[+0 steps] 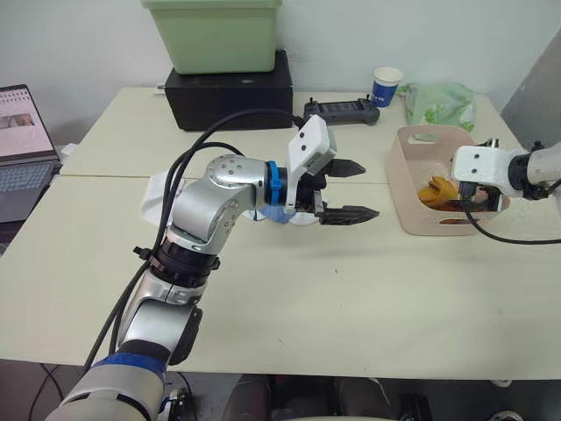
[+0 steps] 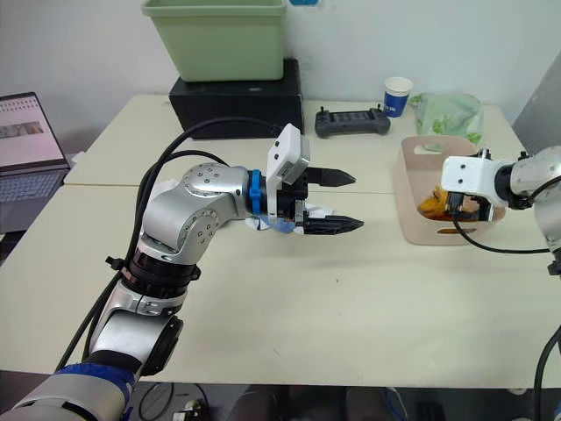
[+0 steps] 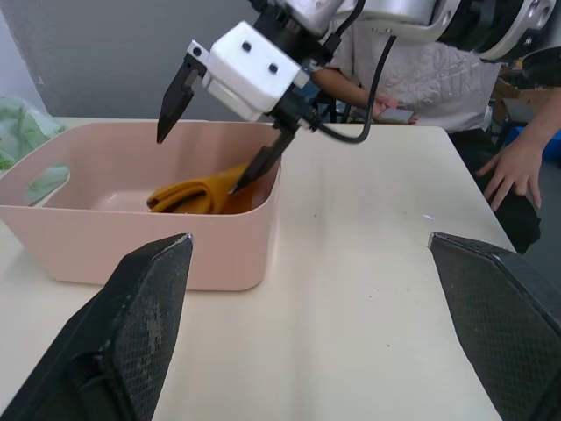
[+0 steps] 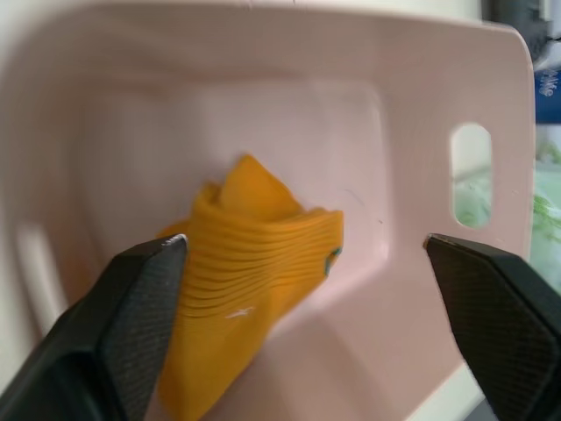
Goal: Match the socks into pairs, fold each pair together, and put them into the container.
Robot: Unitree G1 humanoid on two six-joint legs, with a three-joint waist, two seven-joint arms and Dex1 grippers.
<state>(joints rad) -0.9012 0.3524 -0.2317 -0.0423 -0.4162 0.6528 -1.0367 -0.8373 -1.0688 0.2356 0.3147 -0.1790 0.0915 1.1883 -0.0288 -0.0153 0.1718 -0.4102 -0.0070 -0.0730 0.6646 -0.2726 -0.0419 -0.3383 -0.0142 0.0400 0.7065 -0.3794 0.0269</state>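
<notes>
A large green plastic bin (image 1: 215, 33) stands on a black box (image 1: 230, 95) at the tabletop's far edge, with a black handheld controller (image 1: 342, 111) just beside the box. Further along that edge are a blue-and-white paper cup (image 1: 387, 86) and a pale green patterned bag (image 1: 438, 103) near the far right corner. An open laptop (image 1: 22, 149) sits off the left edge of the cream table (image 1: 351, 298).

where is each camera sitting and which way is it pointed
Left eye and right eye views: on the head, looking forward and down over the table; both arms show.
Left wrist view: on the left arm, looking across the table at the pink tub; its own open jaws show.
Right wrist view: above the tub, looking down at the folded orange socks; its own open jaws show.
Shared: the left wrist view and both eye views show the right gripper at the tub.
</notes>
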